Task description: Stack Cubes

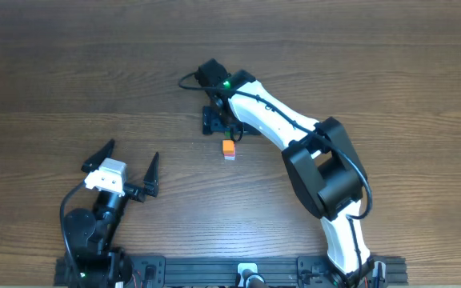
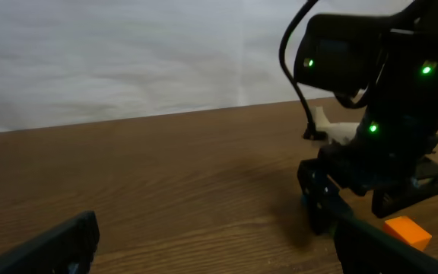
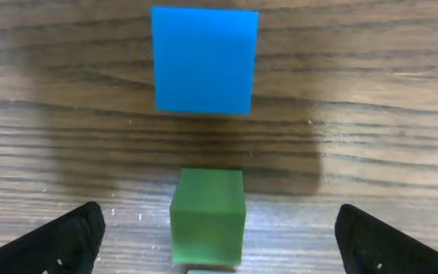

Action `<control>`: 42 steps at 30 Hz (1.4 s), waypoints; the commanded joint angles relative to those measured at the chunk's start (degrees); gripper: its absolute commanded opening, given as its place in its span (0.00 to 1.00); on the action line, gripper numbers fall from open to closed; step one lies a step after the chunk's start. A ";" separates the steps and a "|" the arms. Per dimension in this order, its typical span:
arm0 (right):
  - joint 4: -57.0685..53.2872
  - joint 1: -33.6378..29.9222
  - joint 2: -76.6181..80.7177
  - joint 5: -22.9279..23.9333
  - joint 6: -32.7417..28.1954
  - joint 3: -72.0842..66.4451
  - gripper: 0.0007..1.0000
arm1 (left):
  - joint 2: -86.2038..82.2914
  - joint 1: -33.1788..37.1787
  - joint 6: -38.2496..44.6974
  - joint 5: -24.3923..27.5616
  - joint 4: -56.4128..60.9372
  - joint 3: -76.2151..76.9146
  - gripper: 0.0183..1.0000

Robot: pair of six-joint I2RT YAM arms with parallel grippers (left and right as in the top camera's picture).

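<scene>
Your right claw hangs wide over the green cube; descend off-centre and a finger may shove it against the blue cube. Left claw wide too.

I can read no text, label, brand, number or sign on anything before my fingers.

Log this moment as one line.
right gripper open over green cube | blue cube beside it | orange cube apart | left gripper open near its base
</scene>
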 commanded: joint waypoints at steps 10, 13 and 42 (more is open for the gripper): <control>0.44 -0.04 1.01 -0.15 -0.72 1.46 0.52 | -0.31 0.35 0.79 0.55 0.15 -0.37 1.00; 0.55 0.00 1.01 -0.48 -0.72 1.46 0.46 | -0.31 0.35 0.79 0.55 0.15 -0.37 1.00; -0.63 -0.44 -2.60 0.63 -2.08 3.98 0.01 | -0.28 0.35 0.79 0.57 0.15 -0.37 1.00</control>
